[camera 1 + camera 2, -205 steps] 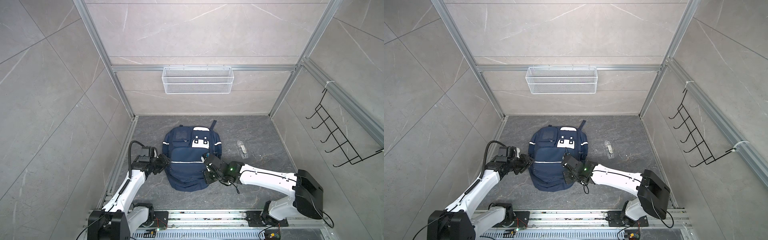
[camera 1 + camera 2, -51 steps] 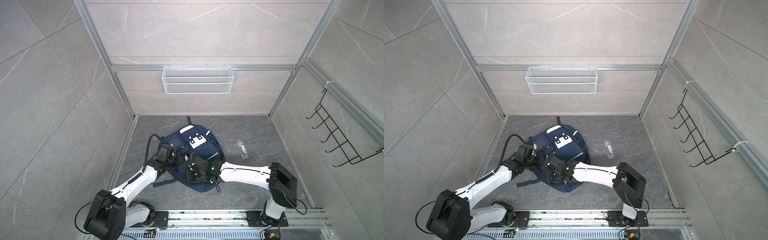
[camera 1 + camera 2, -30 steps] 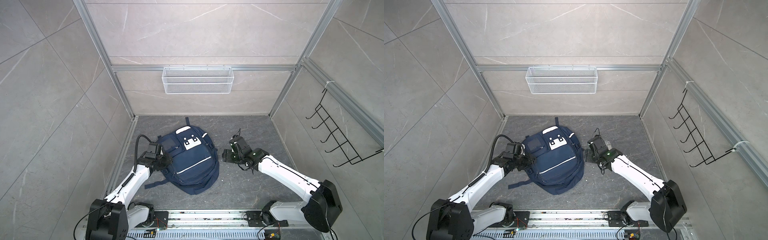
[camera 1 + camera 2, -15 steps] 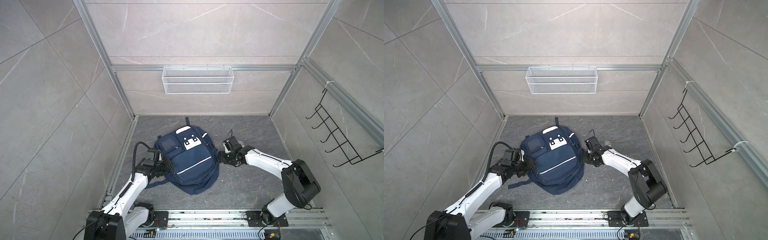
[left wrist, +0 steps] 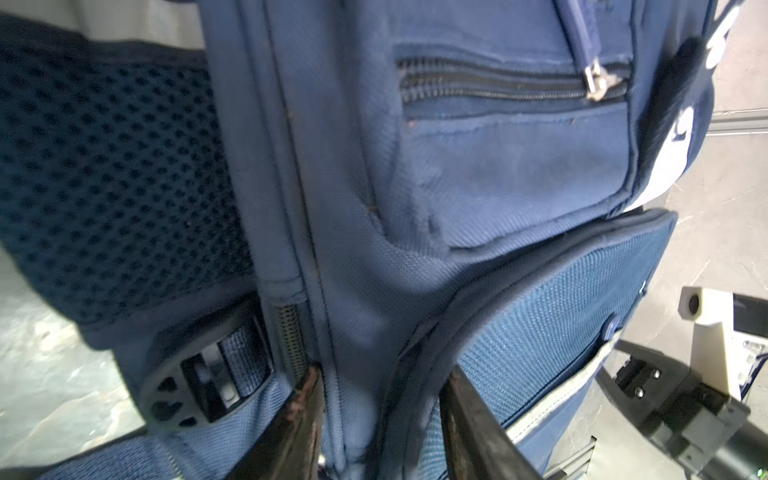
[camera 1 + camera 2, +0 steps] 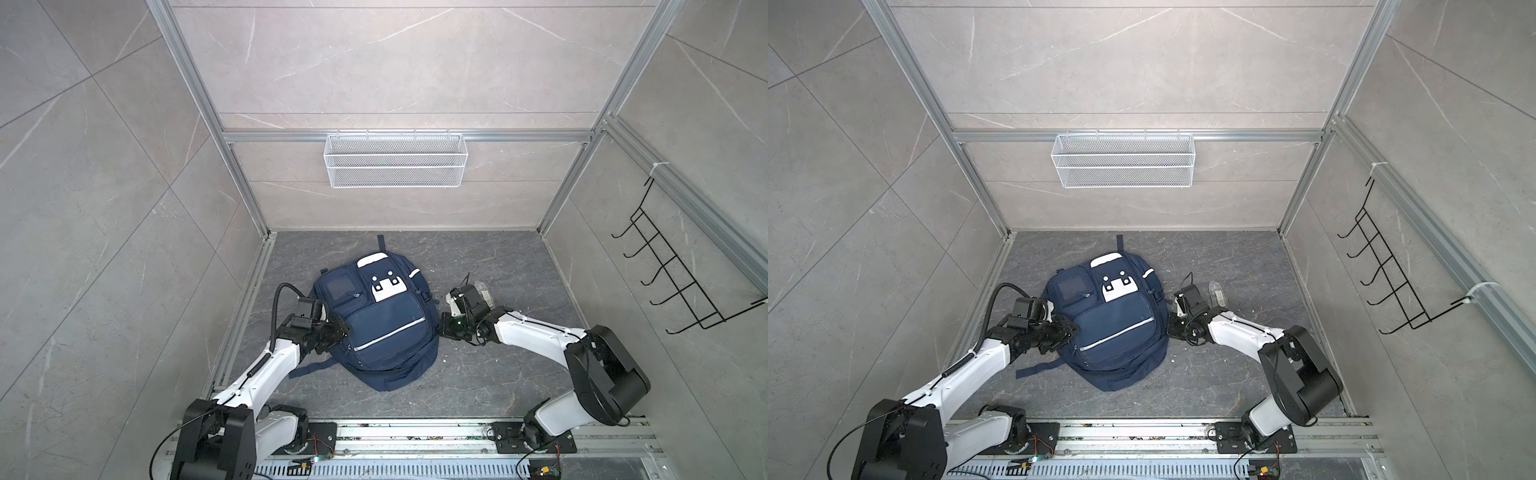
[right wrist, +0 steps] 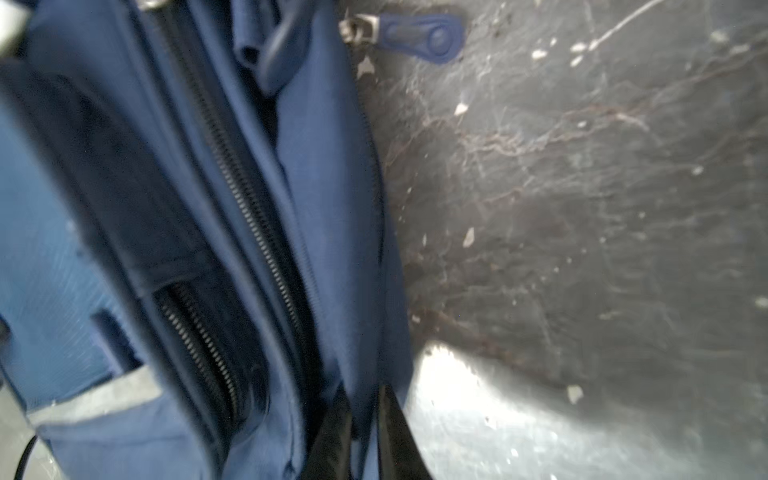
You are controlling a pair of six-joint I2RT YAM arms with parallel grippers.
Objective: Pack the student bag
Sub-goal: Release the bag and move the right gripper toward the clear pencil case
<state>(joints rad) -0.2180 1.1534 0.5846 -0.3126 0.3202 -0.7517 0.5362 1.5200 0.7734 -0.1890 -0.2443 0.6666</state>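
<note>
The student bag (image 6: 382, 324) (image 6: 1113, 328), navy with white patches and a silver stripe, lies flat on the dark floor, its top toward the back wall. My left gripper (image 6: 343, 330) (image 6: 1073, 328) is at the bag's left side. In the left wrist view its jaws (image 5: 382, 374) are apart, with the bag's fabric (image 5: 498, 174) between them, beside a strap buckle. My right gripper (image 6: 442, 326) (image 6: 1170, 326) meets the bag's right edge. The right wrist view shows it (image 7: 365, 390) shut on a thin edge of bag fabric (image 7: 311, 187) next to a zip line.
A small clear object (image 6: 482, 291) (image 6: 1217, 297) lies on the floor just behind the right wrist. A blue zip pull (image 7: 415, 35) rests on the floor beside the bag. A white wire basket (image 6: 395, 160) hangs on the back wall, a black hook rack (image 6: 681, 278) on the right wall.
My right gripper went from over the bag to the bag's right edge and closed on the fabric. The left gripper shifted slightly forward along the bag's left side.
</note>
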